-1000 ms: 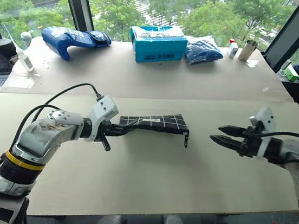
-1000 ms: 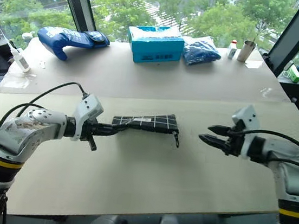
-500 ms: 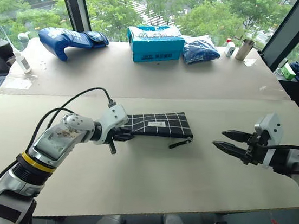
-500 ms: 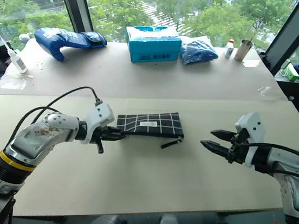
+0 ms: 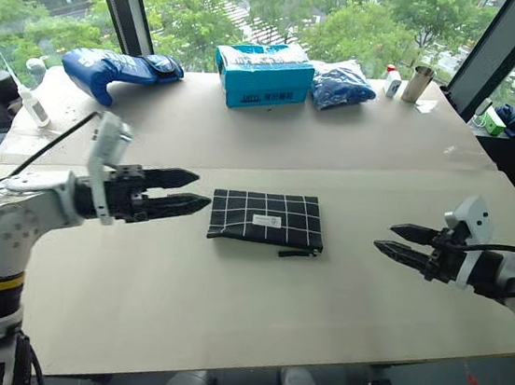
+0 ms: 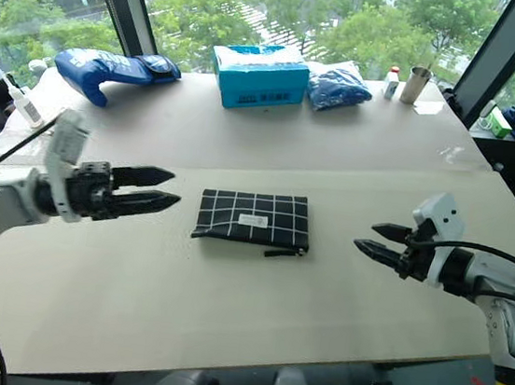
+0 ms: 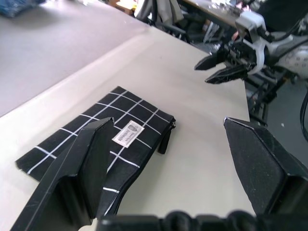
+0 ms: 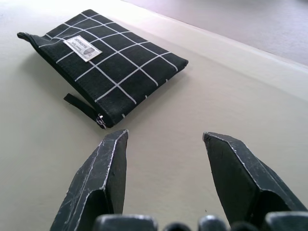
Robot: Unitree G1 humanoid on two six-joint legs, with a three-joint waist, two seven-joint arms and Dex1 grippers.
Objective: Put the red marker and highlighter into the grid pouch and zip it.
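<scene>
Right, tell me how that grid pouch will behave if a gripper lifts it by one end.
The grid pouch is flat black fabric, so it would probably sag rather than stay stiff. It lies thin on the table, so it looks light. Its zipper strap lies loose and would likely dangle.

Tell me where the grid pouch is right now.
In the left eye view the grid pouch lies flat on the table near its middle, between the left gripper and the right gripper, touched by neither.
</scene>
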